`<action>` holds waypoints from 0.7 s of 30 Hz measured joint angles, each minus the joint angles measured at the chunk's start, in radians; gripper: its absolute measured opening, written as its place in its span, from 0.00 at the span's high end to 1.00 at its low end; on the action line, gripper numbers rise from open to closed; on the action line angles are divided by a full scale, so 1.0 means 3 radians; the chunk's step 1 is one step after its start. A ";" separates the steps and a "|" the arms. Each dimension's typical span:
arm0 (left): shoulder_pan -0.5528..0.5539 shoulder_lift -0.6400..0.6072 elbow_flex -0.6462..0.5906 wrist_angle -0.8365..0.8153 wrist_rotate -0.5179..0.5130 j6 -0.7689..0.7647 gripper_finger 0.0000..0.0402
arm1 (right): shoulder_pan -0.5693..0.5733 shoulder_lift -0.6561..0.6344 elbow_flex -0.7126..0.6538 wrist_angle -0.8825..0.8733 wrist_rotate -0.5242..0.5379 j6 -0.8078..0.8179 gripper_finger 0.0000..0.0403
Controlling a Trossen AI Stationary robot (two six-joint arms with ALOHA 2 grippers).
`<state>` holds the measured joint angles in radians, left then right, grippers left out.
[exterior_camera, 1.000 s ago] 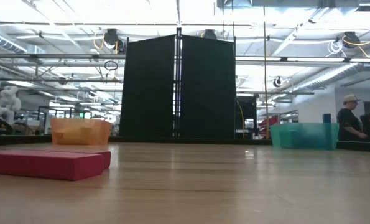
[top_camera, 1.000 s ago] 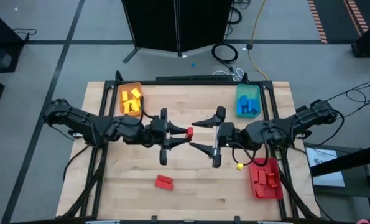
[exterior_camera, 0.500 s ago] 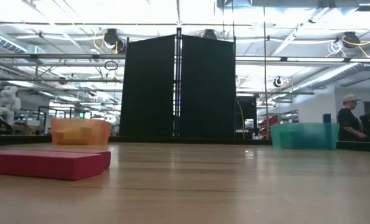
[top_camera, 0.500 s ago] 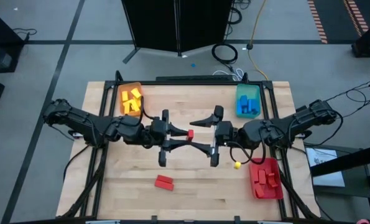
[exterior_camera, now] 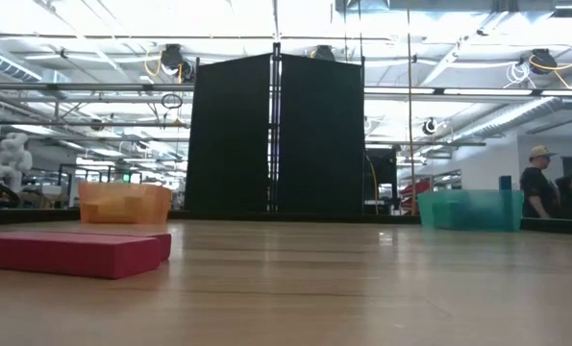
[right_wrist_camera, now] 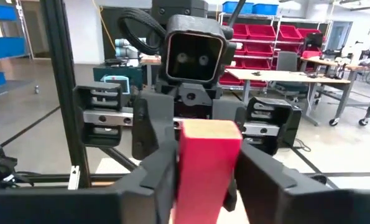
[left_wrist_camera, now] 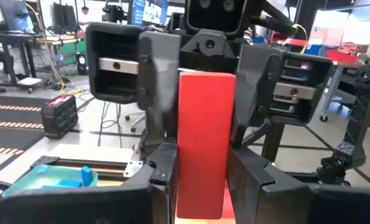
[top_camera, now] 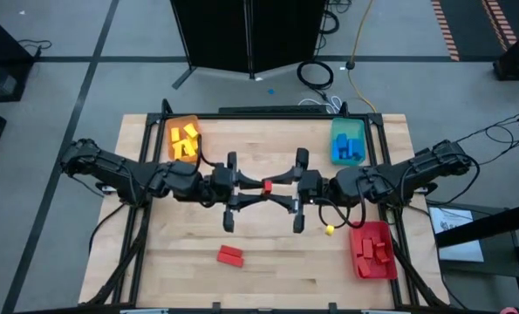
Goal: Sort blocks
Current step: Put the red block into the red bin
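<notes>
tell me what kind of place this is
Probably a robotics lab or workshop: exposed ducts and strip lights overhead, shelves of red storage bins behind worktables, and a wooden table with a teal tray for sorting blocks.

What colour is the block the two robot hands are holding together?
Red. The block shows best in the left wrist view, between both grippers' fingers.

Above the table's (top_camera: pixel 268 262) middle, one block (top_camera: pixel 267 185) sits between the left claw (top_camera: pixel 257 185) and right claw (top_camera: pixel 276 185).
</notes>
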<state>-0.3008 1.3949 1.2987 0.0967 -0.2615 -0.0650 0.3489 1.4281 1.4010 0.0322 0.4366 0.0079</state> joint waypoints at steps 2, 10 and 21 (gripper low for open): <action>0.0003 0.0000 0.0000 -0.0003 -0.0001 0.0022 0.79 | -0.0003 0.0000 0.0000 0.0003 -0.0006 0.0005 0.73; 0.0001 0.0000 0.0000 -0.0003 -0.0001 0.0090 0.79 | 0.0000 0.0000 0.0000 0.0004 -0.0015 -0.0054 0.83; 0.0000 0.0003 0.0000 -0.0006 -0.0055 0.0037 0.58 | -0.0003 0.0000 0.0000 -0.0003 0.0029 -0.0101 0.83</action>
<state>-0.3009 1.3956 1.2987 0.0949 -0.2779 -0.0541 0.3481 1.4281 1.4010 0.0315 0.4454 -0.0225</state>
